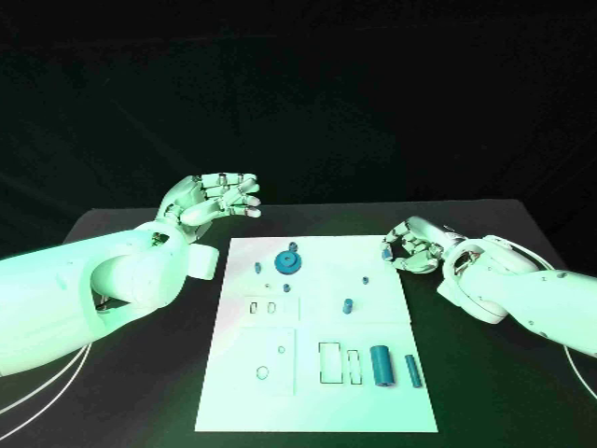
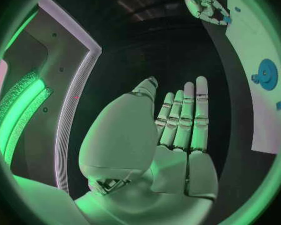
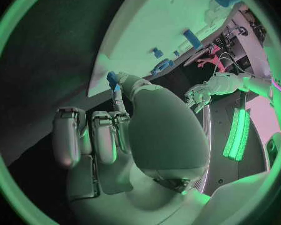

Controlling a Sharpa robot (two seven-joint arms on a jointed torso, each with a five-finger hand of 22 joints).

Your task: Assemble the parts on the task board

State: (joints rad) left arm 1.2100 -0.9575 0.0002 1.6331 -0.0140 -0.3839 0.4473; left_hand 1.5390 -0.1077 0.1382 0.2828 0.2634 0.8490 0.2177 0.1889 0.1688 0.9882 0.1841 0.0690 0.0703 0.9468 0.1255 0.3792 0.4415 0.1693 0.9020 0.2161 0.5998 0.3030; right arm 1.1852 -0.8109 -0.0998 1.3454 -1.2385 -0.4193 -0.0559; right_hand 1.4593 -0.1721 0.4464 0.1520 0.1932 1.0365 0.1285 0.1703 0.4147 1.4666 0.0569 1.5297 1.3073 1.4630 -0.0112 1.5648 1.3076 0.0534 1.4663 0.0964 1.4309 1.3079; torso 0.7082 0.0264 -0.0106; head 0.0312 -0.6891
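Black table (image 1: 137,373) under everything; dark backdrop behind, no detail visible.

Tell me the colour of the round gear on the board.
Blue. The gear shows best in the left wrist view.

No readable text anywhere (the task board (image 1: 238,373) included).

- Task board (image 1: 245,373) sits mid-table (image 1: 124,224).
- Left hand (image 1: 218,199) hovers off its ten o'clock corner.
- Right hand (image 1: 413,245) lies at two o'clock.
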